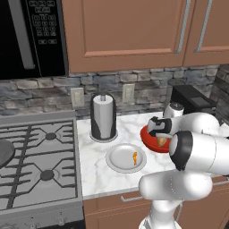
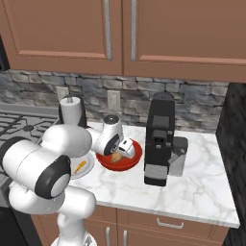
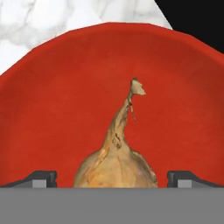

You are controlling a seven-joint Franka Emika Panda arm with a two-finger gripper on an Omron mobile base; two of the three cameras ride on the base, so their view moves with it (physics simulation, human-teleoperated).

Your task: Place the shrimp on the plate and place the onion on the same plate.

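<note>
Left base view: I see the shrimp (image 1: pixel 134 158) already on the plate (image 1: pixel 117 159), while the onion (image 3: pixel 116 164) sits in the red bowl (image 3: pixel 57 100) at the plate's 3 o'clock, between my gripper's (image 3: pixel 112 178) spread, empty fingertips.

Tiny orange curved shrimp (image 1: pixel 135 157) lay on the round shallow grey-white plate (image 1: pixel 117 160), toward its right side. Plate sat at the front of the white marble desk (image 1: pixel 100 176), right of the steel gas stove (image 1: pixel 38 167). Upright paper towel roll (image 1: pixel 103 117) stood behind the plate. Red round bowl (image 2: pixel 133 157) was just right of the plate, left of the black coffee machine (image 2: pixel 159 139). Tan-brown onion (image 3: pixel 117 164) lay in the bowl, between the fingers (image 3: pixel 43 179).
</note>
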